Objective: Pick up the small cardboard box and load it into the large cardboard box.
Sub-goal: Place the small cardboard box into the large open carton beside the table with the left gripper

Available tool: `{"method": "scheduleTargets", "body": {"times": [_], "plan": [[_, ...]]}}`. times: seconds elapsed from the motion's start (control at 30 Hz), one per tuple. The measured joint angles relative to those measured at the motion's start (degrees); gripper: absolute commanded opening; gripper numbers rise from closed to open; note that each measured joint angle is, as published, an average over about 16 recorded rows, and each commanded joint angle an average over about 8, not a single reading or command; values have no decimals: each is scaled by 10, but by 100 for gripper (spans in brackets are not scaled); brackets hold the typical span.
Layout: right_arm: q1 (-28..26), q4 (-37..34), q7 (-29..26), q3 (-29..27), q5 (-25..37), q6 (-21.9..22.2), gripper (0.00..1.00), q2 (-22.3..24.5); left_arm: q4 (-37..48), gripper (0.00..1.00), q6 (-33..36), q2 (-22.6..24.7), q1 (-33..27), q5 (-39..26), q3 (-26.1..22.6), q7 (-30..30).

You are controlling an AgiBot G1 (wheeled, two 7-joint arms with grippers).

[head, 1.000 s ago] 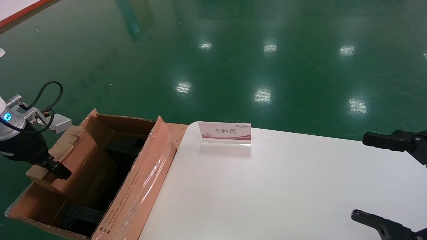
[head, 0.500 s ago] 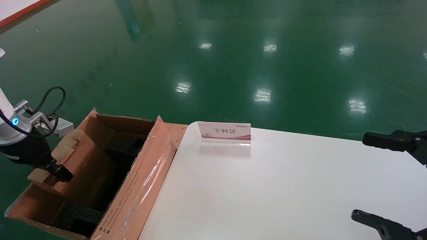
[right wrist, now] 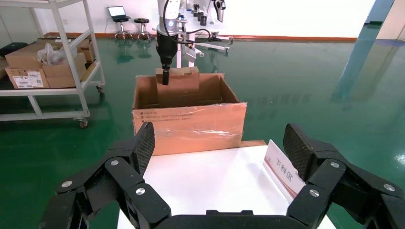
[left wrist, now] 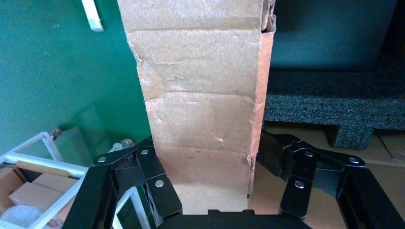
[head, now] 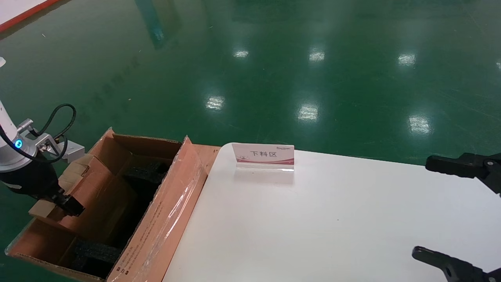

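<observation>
my left pincer pinching small cardboard box | inside large cardboard box | right pincer spread above tabletop

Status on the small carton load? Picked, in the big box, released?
Picked: the left gripper is shut on the small cardboard box, off the table. In hand: it holds the box edge-up at the far-left wall of the large cardboard box, lower part inside above the black foam. Left: seat it and release. The right gripper hangs open over the table, idle.
</observation>
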State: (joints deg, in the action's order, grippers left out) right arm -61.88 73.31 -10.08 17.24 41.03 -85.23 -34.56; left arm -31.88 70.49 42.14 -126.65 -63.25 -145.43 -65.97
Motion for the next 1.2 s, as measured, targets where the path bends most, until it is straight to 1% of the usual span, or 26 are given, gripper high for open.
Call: {"method": "scheduleTargets", "body": {"times": [0.97, 1.2], "plan": [[0, 0, 0, 0, 0, 0, 100, 0, -4, 100, 0, -2, -4, -2, 0, 3], [0, 0, 0, 0, 0, 0, 100, 0, -8, 100, -6, -3, -13, -3, 2, 4]]}}
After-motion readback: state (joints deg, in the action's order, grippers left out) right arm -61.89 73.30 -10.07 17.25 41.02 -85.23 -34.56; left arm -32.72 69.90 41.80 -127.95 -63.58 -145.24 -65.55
